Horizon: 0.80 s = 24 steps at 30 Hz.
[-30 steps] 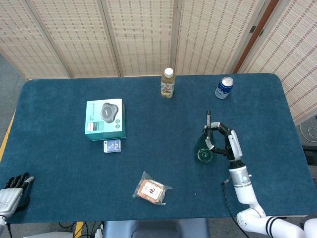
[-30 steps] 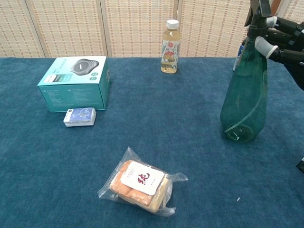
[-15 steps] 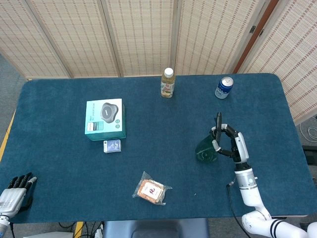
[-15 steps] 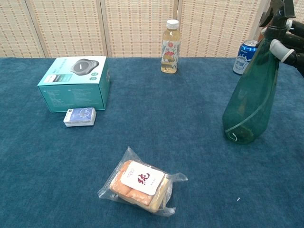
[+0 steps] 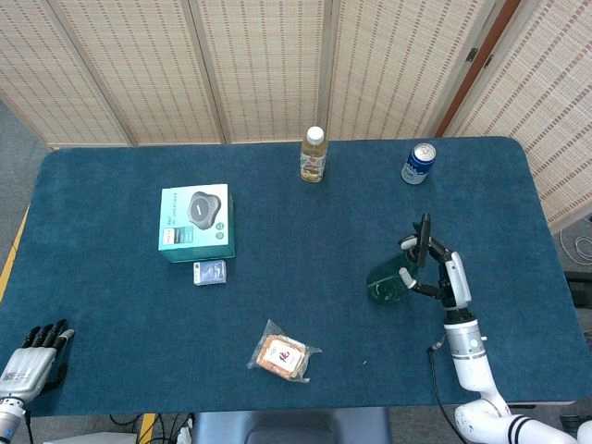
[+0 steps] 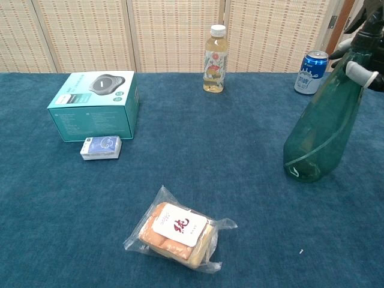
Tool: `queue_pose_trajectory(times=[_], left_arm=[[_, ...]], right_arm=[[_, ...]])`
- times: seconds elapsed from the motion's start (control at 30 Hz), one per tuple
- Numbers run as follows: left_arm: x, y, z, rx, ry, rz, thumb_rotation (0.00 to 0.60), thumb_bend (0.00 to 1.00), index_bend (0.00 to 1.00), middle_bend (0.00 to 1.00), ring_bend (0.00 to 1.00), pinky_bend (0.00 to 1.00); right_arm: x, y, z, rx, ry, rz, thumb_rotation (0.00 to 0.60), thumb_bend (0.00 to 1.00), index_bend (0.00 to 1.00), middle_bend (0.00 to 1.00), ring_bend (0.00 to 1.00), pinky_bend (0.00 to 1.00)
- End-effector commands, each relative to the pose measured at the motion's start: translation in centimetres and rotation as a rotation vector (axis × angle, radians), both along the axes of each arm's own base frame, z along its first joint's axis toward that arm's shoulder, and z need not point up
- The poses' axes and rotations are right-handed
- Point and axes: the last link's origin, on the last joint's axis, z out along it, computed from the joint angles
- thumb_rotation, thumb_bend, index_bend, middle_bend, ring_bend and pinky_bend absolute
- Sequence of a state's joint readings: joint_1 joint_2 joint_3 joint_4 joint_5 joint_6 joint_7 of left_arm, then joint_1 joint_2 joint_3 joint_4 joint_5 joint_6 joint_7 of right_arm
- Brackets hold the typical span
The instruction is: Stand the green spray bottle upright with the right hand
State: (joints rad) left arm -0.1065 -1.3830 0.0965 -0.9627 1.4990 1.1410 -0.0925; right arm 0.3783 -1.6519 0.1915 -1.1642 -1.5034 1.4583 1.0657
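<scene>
The table holds the same scatter as a second ago; only the right side has changed. The right hand has swung outward toward the table's right edge and pulled the top of the green spray bottle with it. In the chest view the bottle was close to vertical a second ago; now its neck leans off to the right while its base sits on the cloth in about the same spot, right of centre, well in front of the blue can. But the bottle is on its base and standing upright; the lean is only the camera's view. I judge the hand has brought the bottle upright and can let go now.

The right hand's fingers wrap the sprayer head, gripping it at the top. The left hand sits at the near left corner, holding nothing, fingers loosely apart, and has drifted slightly.

Teal box, juice bottle, snack packet and small card pack unmoved.
</scene>
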Motion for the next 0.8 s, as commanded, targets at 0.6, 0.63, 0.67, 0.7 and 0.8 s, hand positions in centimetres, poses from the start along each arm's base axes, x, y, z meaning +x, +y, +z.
queue_pose_trajectory(times=[0.6, 0.63, 0.67, 0.7, 0.8], left_arm=[[1.3, 1.2, 0.9, 0.027, 0.010, -0.030, 0.600, 0.53, 0.11, 0.00, 0.00, 0.00], [1.5, 1.5, 1.1, 0.033, 0.007, -0.037, 0.600, 0.53, 0.11, 0.00, 0.00, 0.00], [1.8, 1.8, 1.4, 0.041, 0.006, -0.048, 0.600, 0.53, 0.11, 0.00, 0.00, 0.00], [2.0, 2.1, 1.6, 0.046, 0.006, -0.058, 0.600, 0.53, 0.11, 0.00, 0.00, 0.00], [3.0, 2.9, 2.4, 0.070, -0.004, -0.090, 0.600, 0.53, 0.11, 0.00, 0.00, 0.00]], right_arm=[[-1.2, 2.5, 2.1, -0.018, 0.080, -0.061, 0.600, 0.13, 0.30, 0.24, 0.19, 0.28], [-1.3, 2.7, 2.4, -0.018, 0.103, -0.069, 0.600, 0.13, 0.30, 0.23, 0.18, 0.27], [-1.5, 3.1, 2.9, -0.016, 0.138, -0.087, 0.600, 0.13, 0.29, 0.22, 0.18, 0.27], [-1.7, 3.4, 3.4, -0.018, 0.169, -0.103, 0.600, 0.13, 0.29, 0.22, 0.18, 0.27], [-2.3, 4.2, 5.1, -0.014, 0.305, -0.160, 0.600, 0.13, 0.28, 0.21, 0.17, 0.27]])
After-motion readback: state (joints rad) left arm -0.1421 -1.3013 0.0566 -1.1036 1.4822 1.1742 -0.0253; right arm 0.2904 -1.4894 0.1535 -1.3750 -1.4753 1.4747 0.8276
